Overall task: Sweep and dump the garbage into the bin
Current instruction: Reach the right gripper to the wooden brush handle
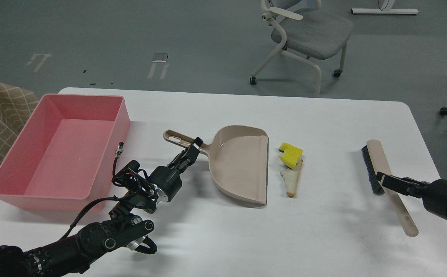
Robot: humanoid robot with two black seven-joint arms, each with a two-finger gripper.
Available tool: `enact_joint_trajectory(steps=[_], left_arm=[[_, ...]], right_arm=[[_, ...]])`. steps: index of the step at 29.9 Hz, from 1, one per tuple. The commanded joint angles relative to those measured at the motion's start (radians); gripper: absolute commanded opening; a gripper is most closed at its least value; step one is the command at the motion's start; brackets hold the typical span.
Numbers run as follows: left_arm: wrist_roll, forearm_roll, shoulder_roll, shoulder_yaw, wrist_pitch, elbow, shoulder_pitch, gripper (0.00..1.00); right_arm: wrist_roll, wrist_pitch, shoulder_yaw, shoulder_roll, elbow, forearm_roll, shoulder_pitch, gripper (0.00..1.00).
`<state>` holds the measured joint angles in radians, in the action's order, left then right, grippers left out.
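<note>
Left gripper [192, 148] closed on the dustpan handle [179, 139], fingers narrow around the stem just short of the pan. Right gripper [384, 181] over the brush [385, 181] at the junction of bristles and handle; whether its fingers are spread or pinched on the brush cannot be told from this angle.

Garbage sits between the two tools, well apart from both grippers: bread slice [292, 181] just off the dustpan [242, 163] lip, yellow sponge [291, 154] touching its far end.

Pink bin [60, 148] at the table's left edge, well left of the left gripper.

No readable labels or writing.

White table [323, 238]; grey floor beyond, grey wheeled chair [308, 32] at back.
</note>
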<state>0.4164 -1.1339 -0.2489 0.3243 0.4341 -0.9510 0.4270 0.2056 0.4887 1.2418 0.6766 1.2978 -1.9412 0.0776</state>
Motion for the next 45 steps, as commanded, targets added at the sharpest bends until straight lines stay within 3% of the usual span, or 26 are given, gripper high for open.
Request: enact_joint_trajectory(steps=[1, 24, 26, 27, 29, 35, 45], left_arm=[[0.001, 0.000, 0.002, 0.001, 0.002, 0.000, -0.002, 0.17], [-0.008, 0.003, 0.002, 0.002, 0.005, -0.025, 0.001, 0.16], [-0.010, 0.003, 0.000, 0.002, 0.005, -0.026, 0.001, 0.16], [-0.010, 0.003, 0.000, 0.002, 0.005, -0.026, 0.001, 0.16], [-0.010, 0.003, 0.000, 0.002, 0.012, -0.026, 0.003, 0.16], [-0.010, 0.003, -0.003, 0.002, 0.015, -0.026, 0.003, 0.16], [-0.015, 0.003, -0.006, 0.002, 0.018, -0.026, 0.009, 0.16]], right_arm=[[0.000, 0.000, -0.027, 0.001, 0.003, -0.010, 0.001, 0.98], [0.000, 0.000, -0.088, 0.017, 0.000, -0.055, 0.028, 0.93], [0.000, 0.000, -0.090, 0.015, 0.000, -0.062, 0.028, 0.85], [0.000, 0.000, -0.090, 0.015, 0.000, -0.071, 0.027, 0.74], [0.000, 0.000, -0.090, 0.017, 0.000, -0.084, 0.027, 0.65], [0.000, 0.000, -0.091, 0.018, -0.002, -0.084, 0.019, 0.57], [0.000, 0.000, -0.099, 0.020, 0.003, -0.078, 0.030, 0.53]])
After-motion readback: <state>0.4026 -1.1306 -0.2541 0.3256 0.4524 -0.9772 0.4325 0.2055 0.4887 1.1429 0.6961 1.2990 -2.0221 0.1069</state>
